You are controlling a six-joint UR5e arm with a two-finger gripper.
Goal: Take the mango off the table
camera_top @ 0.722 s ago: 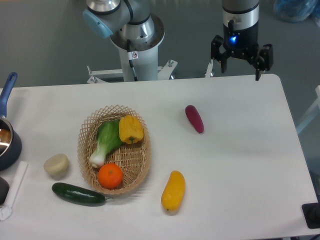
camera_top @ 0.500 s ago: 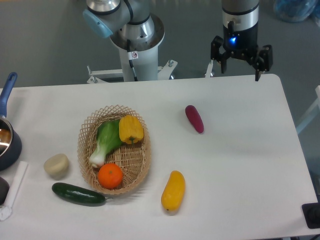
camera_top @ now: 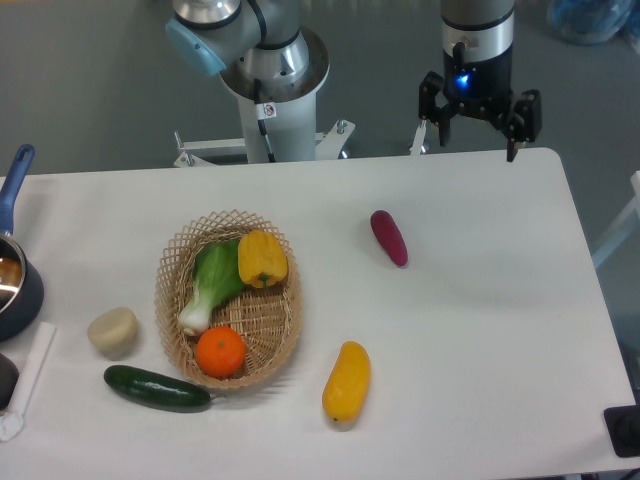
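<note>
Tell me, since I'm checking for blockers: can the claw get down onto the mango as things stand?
Probably yes. The mango lies alone on bare table, apart from the basket, with nothing over it. The open claw hangs above the far edge.

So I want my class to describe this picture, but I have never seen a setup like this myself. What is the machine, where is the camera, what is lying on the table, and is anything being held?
One fixed camera looks down at a white table from the front. The grey column at the back is the base of a robot arm; its gripper, a hand with two fingers, hangs at the far edge of the table. Its fingers are spread open and hold nothing.

On the table lie a long yellow mango, a purple sweet potato, a dark green cucumber and a pale round lump that I cannot identify. A woven basket holds a yellow pepper, an orange and a leafy green vegetable. A blue pot sits at the left edge.

The mango lies near the front, far from the gripper.
</note>
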